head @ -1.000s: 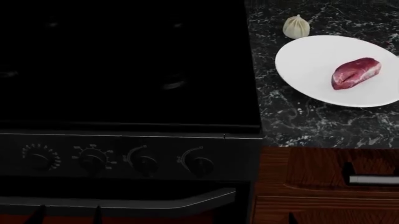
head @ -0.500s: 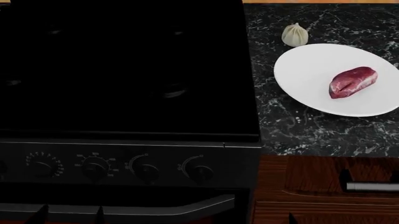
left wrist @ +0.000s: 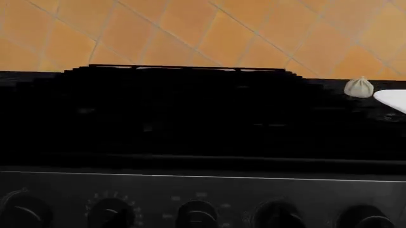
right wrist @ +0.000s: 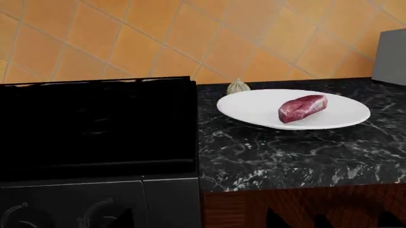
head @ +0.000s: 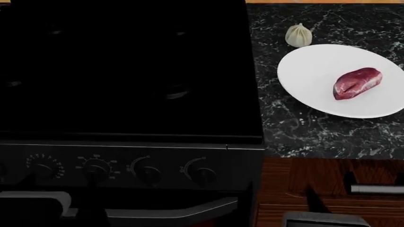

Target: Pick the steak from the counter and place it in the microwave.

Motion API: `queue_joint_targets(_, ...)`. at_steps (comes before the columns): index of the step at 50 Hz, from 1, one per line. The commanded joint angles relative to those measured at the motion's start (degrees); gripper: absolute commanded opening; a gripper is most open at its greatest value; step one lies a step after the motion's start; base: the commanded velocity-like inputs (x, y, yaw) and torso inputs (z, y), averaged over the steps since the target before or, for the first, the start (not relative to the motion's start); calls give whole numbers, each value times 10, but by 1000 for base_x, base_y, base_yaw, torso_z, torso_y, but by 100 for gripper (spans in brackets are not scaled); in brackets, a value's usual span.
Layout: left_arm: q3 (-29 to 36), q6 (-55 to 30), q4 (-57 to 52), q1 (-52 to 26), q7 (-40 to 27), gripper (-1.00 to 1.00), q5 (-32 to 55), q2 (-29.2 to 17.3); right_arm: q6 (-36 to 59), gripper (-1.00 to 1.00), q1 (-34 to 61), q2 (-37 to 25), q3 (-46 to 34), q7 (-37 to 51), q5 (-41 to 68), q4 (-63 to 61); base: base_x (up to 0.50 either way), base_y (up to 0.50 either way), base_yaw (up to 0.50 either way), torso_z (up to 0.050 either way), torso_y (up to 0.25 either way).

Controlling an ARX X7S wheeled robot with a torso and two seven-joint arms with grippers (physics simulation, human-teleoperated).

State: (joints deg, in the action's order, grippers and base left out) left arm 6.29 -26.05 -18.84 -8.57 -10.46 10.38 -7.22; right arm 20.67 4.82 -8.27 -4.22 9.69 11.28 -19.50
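The steak (head: 357,83) (right wrist: 303,108), deep red and glossy, lies on a white plate (head: 315,66) (right wrist: 254,107) on the black marbled counter (head: 303,127) (right wrist: 285,152). Both grippers sit low at the head view's near edge, far short of the steak. My left gripper (head: 62,189) is in front of the stove's knob panel, its dark fingers apart and holding nothing. My right gripper (head: 327,204) (right wrist: 199,219) is in front of the wooden drawer, open and holding nothing. I cannot make out the microwave for sure.
A cream dumpling-like bulb (head: 298,35) (left wrist: 359,88) stands just behind the plate. The black stovetop (head: 126,71) fills the left, with knobs (head: 145,172) along its front. A drawer handle (head: 377,189) is below the counter. A grey box (right wrist: 393,57) stands at the counter's far right.
Over the first half second the scene slid down a little in the head view. Since then both arms have risen into the bottom of that view. The steak has not moved.
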Motion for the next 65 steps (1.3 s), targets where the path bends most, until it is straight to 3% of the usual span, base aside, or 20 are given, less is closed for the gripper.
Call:
queue_joint_targets(1, -10, -271, -245, -69, -51, 100, 53, -7, 207, 100, 38, -29, 26, 34, 62, -220, 0, 0, 0, 0, 0)
queue_joint_targets(11, -36, -485, -411, -150, -108, 100, 124, 10, 382, 100, 112, -30, 85, 72, 156, -384, 0, 0, 0, 0, 0)
queue_joint_targets(13, -48, -480, -411, -178, -230, 100, 269, -35, 398, 100, 130, -46, 95, 108, 207, -405, 0, 0, 0, 0, 0)
queue_joint_targets(17, -55, -454, -411, -228, -425, 100, 508, -111, 341, 100, 157, -148, 77, 267, 385, -405, 0, 0, 0, 0, 0)
queue_joint_targets(20, -43, -432, -411, -255, -506, 100, 593, -147, 279, 100, 180, -224, 40, 357, 468, -405, 0, 0, 0, 0, 0)
queue_joint_targets(26, -10, -398, -411, -337, -649, 100, 741, -198, 166, 100, 236, -330, -56, 462, 535, -404, 0, 0, 0, 0, 0)
queue_joint_targets(33, 30, -361, -411, -368, -680, 100, 761, -223, 78, 100, 286, -403, -142, 519, 555, -404, 0, 0, 0, 0, 0)
queue_joint_targets(42, 90, -298, -411, -395, -713, 100, 765, -266, 44, 100, 292, -425, -179, 533, 544, -403, 0, 0, 0, 0, 0)
queue_joint_targets(54, 229, -153, -411, -431, -730, 100, 719, -356, -70, 100, 380, -506, -332, 584, 525, -404, 215, 0, 0, 0, 0)
queue_joint_targets(65, 367, -45, -411, -494, -753, 100, 685, -416, -94, 100, 405, -519, -373, 593, 520, -404, 416, 0, 0, 0, 0)
